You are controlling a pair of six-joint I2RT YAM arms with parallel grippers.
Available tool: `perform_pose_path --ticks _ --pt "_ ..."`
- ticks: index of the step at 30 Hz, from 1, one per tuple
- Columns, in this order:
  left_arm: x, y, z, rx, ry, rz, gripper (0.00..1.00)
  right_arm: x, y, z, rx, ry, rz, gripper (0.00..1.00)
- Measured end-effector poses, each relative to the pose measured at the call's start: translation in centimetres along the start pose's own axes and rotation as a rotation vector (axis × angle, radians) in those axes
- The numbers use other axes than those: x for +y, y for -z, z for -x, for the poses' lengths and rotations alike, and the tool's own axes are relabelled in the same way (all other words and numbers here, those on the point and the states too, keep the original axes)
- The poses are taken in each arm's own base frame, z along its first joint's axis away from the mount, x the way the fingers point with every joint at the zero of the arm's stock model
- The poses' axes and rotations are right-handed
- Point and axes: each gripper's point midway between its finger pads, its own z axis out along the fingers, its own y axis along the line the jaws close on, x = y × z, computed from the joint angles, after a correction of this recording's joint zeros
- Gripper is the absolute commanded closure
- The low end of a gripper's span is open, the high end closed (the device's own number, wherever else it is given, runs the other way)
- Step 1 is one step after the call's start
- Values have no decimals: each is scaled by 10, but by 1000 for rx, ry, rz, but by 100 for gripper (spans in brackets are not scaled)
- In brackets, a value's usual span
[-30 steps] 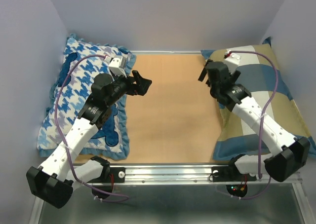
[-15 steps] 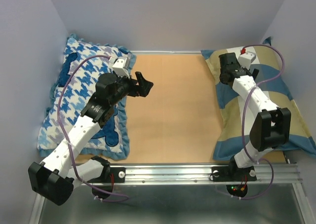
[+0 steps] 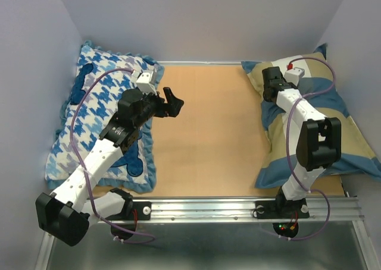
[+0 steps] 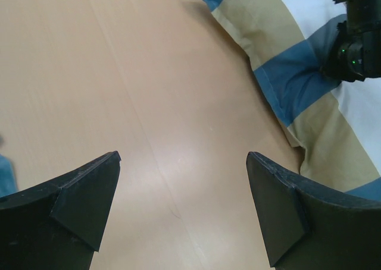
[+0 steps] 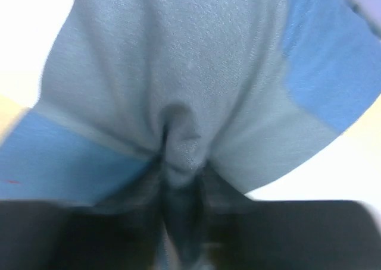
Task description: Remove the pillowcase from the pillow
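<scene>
The pillowcase (image 3: 348,133), in tan, slate blue and cream blocks, lies plump along the table's right side. The pillow is hidden inside it. My right gripper (image 3: 271,84) pinches a slate blue block in its far half. In the right wrist view a raised fold of blue-grey pillowcase (image 5: 178,74) is pinched between the dark fingers of the right gripper (image 5: 181,181). My left gripper (image 3: 172,101) hovers open over the bare table, left of centre. In the left wrist view the left gripper (image 4: 183,187) holds nothing, with the pillowcase (image 4: 286,38) ahead at the upper right.
A blue-and-white houndstooth cushion (image 3: 101,121) lies along the left side under my left arm. The wooden table (image 3: 202,133) runs between the two cushions. Pale walls close in at the left, back and right. A metal rail (image 3: 238,207) crosses the near edge.
My right arm has folded back and brought its gripper down onto a slate blue block in the pillowcase's far half, where the jaws have closed on a fold. The left arm has hardly moved.
</scene>
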Motion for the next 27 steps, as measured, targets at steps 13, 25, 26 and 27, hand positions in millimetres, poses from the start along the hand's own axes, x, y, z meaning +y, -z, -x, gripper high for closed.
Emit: perform_pose_path --ticks 13,25,26,27 --pt "15 -6 5 -44 99 99 1 25 53 19 33 -110 348 99" --pt "26 -42 -4 -89 220 108 1 94 241 0 36 -17 1024 100" --pt "27 -46 -7 -83 222 108 1 93 248 1 43 -25 1058 99" --pt "30 -54 -14 -67 228 112 1 91 252 1 47 -30 1082 100"
